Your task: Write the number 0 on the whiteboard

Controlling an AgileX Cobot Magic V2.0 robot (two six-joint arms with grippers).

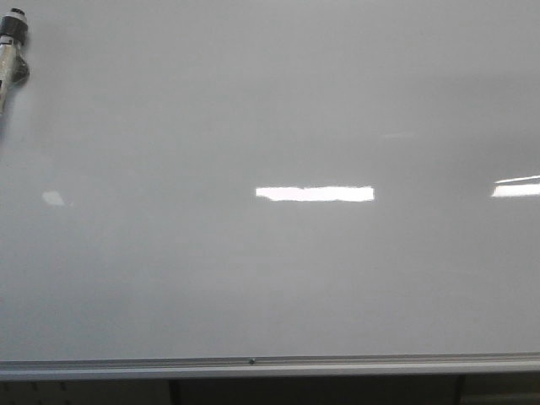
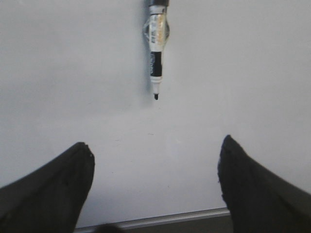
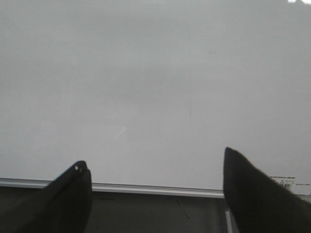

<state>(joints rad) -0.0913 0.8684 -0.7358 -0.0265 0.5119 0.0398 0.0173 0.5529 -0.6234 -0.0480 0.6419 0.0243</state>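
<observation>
Awaiting any mark: no 0 shows on the whiteboard [image 1: 270,278], so writing is judged not begun. Marker [image 2: 156,53] lies uncapped at its far-left corner. Left tool [image 2: 154,179] and right tool [image 3: 156,184] both gape, empty.

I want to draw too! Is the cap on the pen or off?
Off. In the left wrist view the marker pen lying on the whiteboard shows its bare dark tip, with no cap over it.

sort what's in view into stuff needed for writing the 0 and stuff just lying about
For the job:
- large glossy white-grey whiteboard, no 0 drawn yet
- white-and-black marker pen, uncapped
- open left gripper

Lying about:
- nothing visible; open right gripper idle
</observation>
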